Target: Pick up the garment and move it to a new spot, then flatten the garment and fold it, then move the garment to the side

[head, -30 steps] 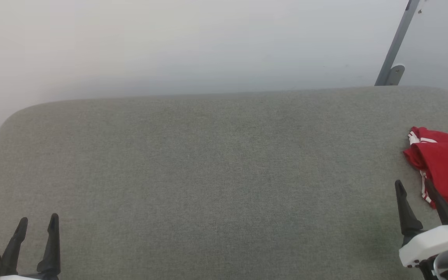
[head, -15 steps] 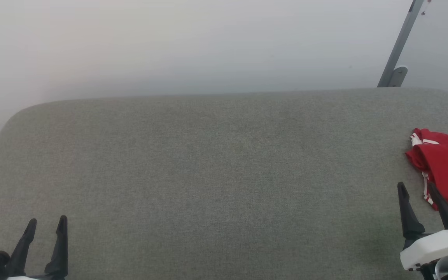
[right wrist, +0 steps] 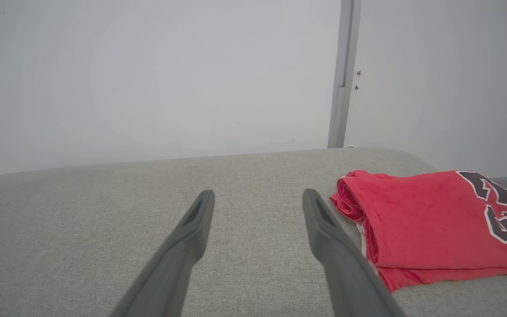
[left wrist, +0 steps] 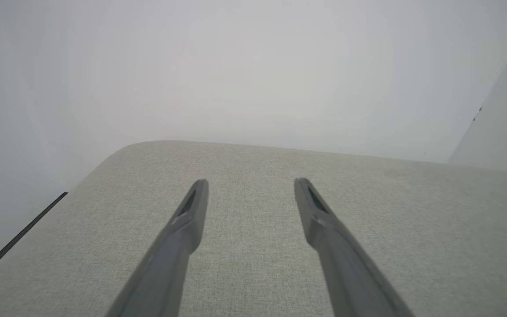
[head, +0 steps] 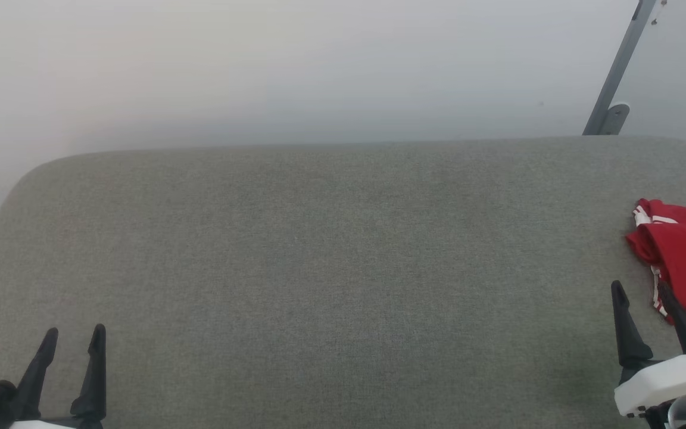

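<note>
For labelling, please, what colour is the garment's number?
Dark, outlined white, on the garment; right wrist view.

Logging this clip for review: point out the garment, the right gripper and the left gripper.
garment [right wrist: 420, 220], right wrist view, red body fabric.
right gripper [head: 639, 285], head view, midway between fingertips.
left gripper [head: 76, 329], head view, midway between fingertips.

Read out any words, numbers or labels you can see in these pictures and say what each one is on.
"23": dark digits outlined in white on the red shirt, lying sideways in the right wrist view, the second digit partly cut off at the picture's edge.
Nothing else is readable in these pictures.
</note>
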